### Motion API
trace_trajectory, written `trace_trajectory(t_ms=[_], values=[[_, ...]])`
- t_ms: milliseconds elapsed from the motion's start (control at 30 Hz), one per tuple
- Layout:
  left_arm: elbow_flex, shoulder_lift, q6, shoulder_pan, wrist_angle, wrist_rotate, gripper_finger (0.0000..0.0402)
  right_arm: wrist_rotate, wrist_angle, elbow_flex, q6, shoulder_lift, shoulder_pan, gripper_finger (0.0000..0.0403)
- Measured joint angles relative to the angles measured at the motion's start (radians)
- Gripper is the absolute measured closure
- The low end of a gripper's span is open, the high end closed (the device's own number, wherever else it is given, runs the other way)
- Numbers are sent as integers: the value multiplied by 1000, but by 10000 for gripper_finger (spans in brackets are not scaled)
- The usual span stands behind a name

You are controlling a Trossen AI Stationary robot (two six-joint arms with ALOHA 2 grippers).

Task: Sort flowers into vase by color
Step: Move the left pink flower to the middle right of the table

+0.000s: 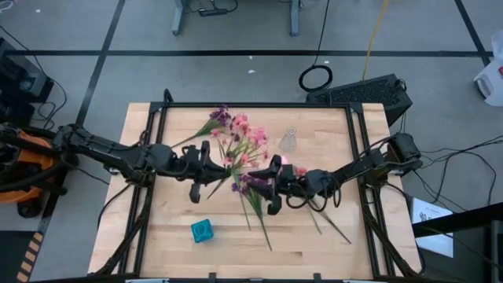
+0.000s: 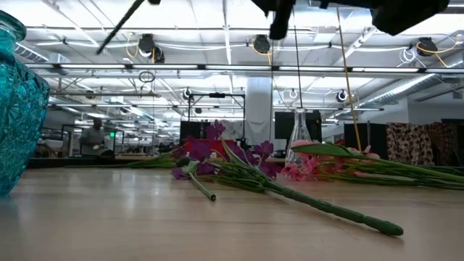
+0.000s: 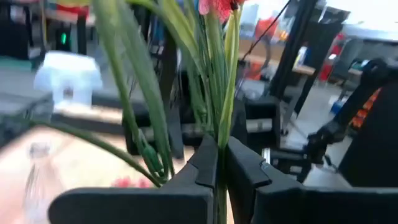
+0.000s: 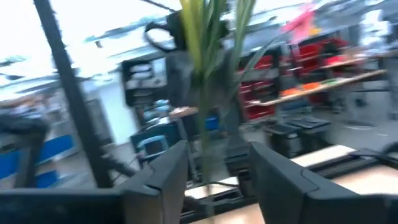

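Pink and purple flowers (image 1: pixel 240 145) on long green stems lie heaped at the table's middle, and more of them (image 2: pixel 239 163) lie flat on the wood. My left gripper (image 3: pixel 221 171) is raised beside the heap, shut on the stem of a pink flower (image 3: pixel 217 7). My right gripper (image 4: pixel 217 180), also raised (image 1: pixel 255 182), faces it from the right, open. A green leafy stem (image 4: pixel 208 93) stands between the right gripper's fingers. A clear glass vase (image 1: pixel 289 140) stands just right of the heap. A teal vase (image 1: pixel 202 230) stands near the front edge. My left gripper pinches a thin green stem (image 3: pixel 222 146) between its two fingers, well below the pink bloom. The fingers point level and lie across the stem. The stem rises upright past the fingertips with long leaves around it, clear of the table. My right gripper: whether a finger touches the stem between its fingers cannot be told.
Loose stems (image 1: pixel 330 224) trail toward the front right of the table. Black frame rails (image 1: pixel 153 134) run along the left and right sides. A close-up of the teal vase (image 2: pixel 18 101) fills the low view's left edge.
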Motion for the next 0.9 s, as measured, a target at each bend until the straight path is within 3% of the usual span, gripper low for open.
trace_trajectory(t_ms=[233, 400, 600, 900], values=[[0, 80, 84, -4, 127, 0, 382, -27, -119, 87, -52, 0, -2, 160], [0, 127, 85, -3, 187, 23, 382, -28, -222, 130, -74, 0, -2, 131], [0, 151, 85, -3, 239, 29, 382, -24, -239, 135, -70, 0, -18, 136], [0, 199, 109, -1, 306, 29, 382, -33, -241, 135, -59, 0, -37, 181]])
